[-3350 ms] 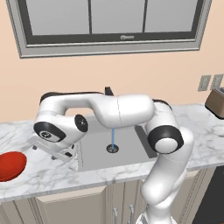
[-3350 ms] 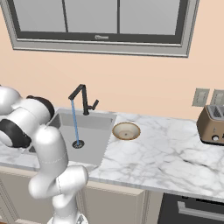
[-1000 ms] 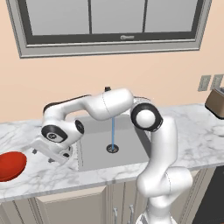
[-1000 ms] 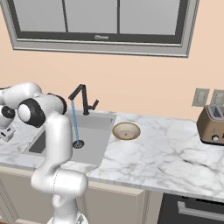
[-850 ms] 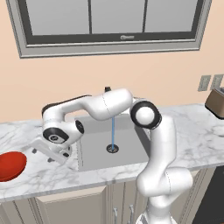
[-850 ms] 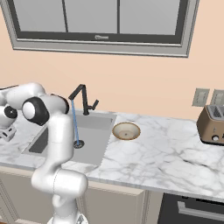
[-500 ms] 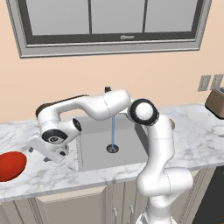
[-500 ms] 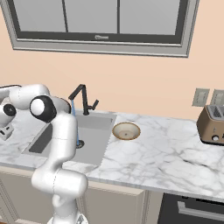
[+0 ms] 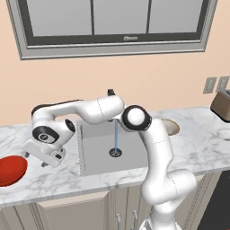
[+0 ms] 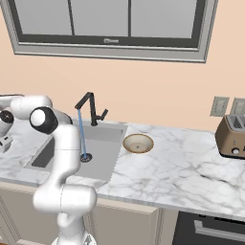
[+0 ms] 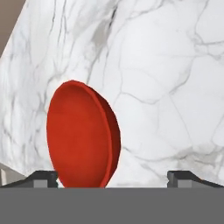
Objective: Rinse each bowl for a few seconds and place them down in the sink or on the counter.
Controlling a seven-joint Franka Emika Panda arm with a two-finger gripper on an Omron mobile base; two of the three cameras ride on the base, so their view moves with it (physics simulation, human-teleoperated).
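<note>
Hovering at the left of the left base view, the claw (image 9: pixel 35 157) hangs over the marble table (image 9: pixel 54 177) with its jaws spread wide and nothing between them. The red bowl (image 9: pixel 11 170) lies at the far left edge of that frame, just beside the claw and lower left of it, apart from the fingers. In the hand view the red bowl (image 11: pixel 82 135) sits in the lower left, right next to the left fingertip (image 11: pixel 43 177), while the right one stands well off at the lower right over bare marble.

Beneath the arm's forearm, centre frame, the grey sink (image 9: pixel 96 157) takes a thin blue stream of water (image 9: pixel 115 137) running down to the drain. In the right base view the black faucet (image 10: pixel 90 107) stands at the back of the sink (image 10: pixel 103 148), and the tan bowl (image 10: pixel 138 143) rests on the table (image 10: pixel 182 172) just right of the basin. A toaster (image 10: pixel 231 137) sits at the far right, wall sockets (image 10: pixel 228 107) above it, a wide window (image 10: pixel 107 24) along the top.
</note>
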